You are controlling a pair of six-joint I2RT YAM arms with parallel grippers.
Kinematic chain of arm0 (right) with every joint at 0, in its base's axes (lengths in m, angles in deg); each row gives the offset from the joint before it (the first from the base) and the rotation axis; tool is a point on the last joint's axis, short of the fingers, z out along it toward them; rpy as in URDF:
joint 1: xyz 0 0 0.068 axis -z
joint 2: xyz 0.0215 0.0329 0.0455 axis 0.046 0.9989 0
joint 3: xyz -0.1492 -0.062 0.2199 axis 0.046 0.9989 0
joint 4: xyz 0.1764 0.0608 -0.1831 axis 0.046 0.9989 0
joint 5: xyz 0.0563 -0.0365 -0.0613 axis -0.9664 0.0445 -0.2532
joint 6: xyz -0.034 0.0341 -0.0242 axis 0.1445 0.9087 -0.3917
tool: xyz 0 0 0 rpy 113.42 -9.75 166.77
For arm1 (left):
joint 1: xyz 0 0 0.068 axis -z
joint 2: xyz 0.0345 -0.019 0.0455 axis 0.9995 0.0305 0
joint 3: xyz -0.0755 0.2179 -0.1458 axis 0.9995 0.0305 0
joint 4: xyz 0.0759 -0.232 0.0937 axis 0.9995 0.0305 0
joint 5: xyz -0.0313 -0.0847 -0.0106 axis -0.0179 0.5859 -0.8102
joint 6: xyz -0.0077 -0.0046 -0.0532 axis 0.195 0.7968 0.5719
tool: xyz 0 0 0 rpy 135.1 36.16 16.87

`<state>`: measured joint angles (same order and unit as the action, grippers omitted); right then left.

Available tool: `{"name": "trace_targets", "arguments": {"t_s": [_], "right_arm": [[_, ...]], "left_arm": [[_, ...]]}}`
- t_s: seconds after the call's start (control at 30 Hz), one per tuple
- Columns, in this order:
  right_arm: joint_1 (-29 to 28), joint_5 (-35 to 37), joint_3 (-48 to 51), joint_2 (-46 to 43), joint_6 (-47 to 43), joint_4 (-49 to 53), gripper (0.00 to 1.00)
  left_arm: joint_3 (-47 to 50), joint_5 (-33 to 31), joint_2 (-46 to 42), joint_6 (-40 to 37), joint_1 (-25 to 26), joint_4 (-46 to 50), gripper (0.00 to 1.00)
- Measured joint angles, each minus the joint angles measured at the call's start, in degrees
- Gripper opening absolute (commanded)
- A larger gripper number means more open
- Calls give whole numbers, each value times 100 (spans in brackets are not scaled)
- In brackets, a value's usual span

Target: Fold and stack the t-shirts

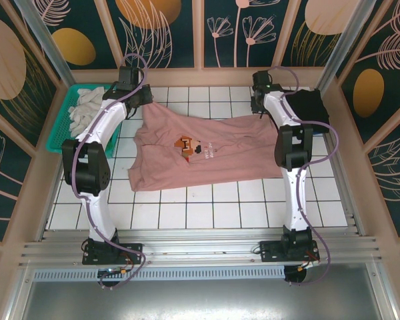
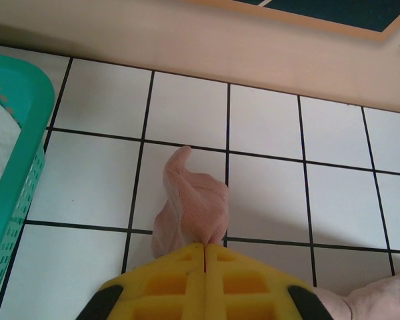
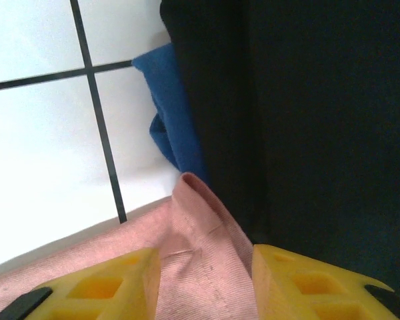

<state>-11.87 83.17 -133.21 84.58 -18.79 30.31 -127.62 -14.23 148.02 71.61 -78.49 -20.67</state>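
Left hand (image 2: 205,250) pinches pink t-shirt (image 2: 190,200); right hand (image 3: 205,267) parted, maybe touching.

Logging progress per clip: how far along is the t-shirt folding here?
Looks done: black cloth and blue cloth piled at the far right. In hand: dusty-pink t-shirt spread unfolded, left hand pinching one edge, right hand open over another. Left: folding it, plus white cloth in the teal plastic basket.

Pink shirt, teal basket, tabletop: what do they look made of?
Pink t-shirt: soft knit cloth, matte; a fine weave and limp folds show.
Basket: likely moulded plastic, slightly glossy, with a lattice wall and a smooth rim.
Tabletop: smooth white tiles with dark grout lines; ceramic or a printed sheet, can't tell.
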Motion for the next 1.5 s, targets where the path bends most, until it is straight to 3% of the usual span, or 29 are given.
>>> {"name": "trace_targets", "arguments": {"t_s": [0.33,0.8,1.17,1.5], "right_arm": [[122,-192,-157,157,-4,22,43],[109,-284,-157,330,-2,15,17],[-46,63,-157,330,-11,15,1],[-136,68,9,-175,-20,15,0]], "left_arm": [[-31,0,4,-15,0,22,0],[-31,-2,7,-20,-2,22,0],[-31,-2,24,-35,0,37,0],[-522,-90,173,-39,-2,286,0]]}}
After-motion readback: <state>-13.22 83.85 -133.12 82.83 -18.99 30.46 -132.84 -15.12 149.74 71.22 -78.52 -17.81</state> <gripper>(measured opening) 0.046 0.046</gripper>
